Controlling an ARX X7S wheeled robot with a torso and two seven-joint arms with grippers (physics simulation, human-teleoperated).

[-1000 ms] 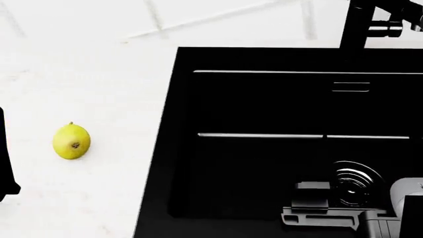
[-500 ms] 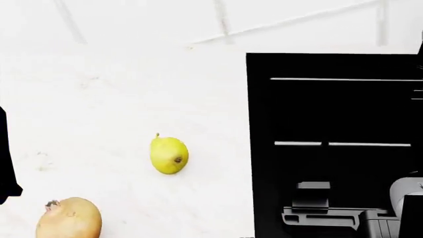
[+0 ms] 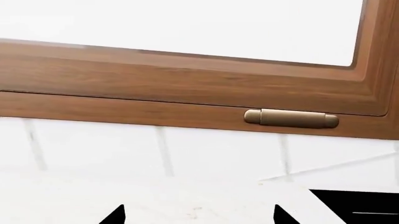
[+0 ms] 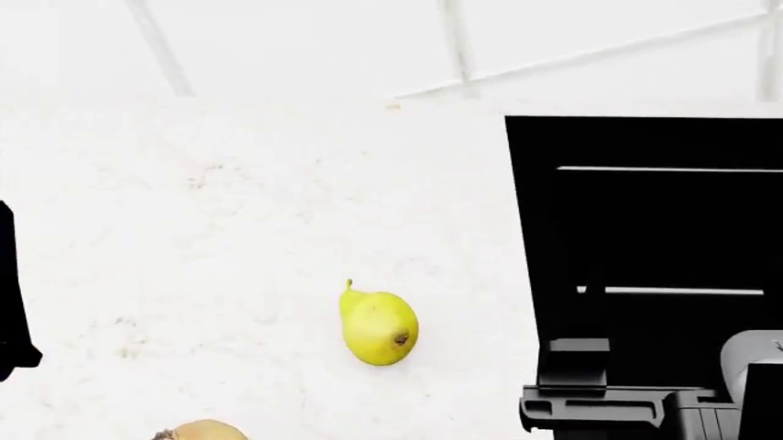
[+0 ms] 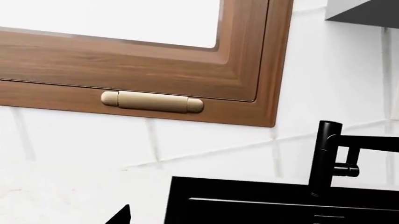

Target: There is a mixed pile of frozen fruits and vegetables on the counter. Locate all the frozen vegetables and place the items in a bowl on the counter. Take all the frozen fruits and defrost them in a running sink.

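Black, my right gripper (image 4: 612,390) sits lower right over the sink (image 4: 648,229); finger state I cannot tell; left fingertips (image 3: 118,215) stand apart; pear (image 4: 378,324) lies mid-counter (image 4: 245,229), open room around.

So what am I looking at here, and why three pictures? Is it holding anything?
A simulated two-armed robot at a kitchen counter. One picture looks down from its head: a pear lies on the white counter beside the black sink, and a tan item peeks in at the bottom edge. The dark shape at lower right is its right arm. The other two come from cameras near each hand, both facing the wooden window frame; one also catches the tap. Nothing seems held, though the hands barely show.
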